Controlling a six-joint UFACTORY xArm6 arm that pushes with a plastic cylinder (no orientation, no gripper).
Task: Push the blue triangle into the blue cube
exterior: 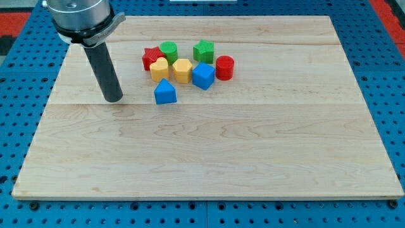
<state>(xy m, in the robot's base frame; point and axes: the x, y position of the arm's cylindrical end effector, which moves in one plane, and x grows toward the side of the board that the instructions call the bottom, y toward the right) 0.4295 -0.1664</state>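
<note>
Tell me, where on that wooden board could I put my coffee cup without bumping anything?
Anywhere on the board below the blue triangle toward the view's bottom, or right of the red cylinder. It is crowded near the top centre, where the blue cube, both yellow blocks and the other blocks cluster. My tip stands left of the triangle.

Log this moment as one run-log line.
my tip: on board, left of blue triangle, apart | blue cube: right of triangle, gap between | push: not yet made
</note>
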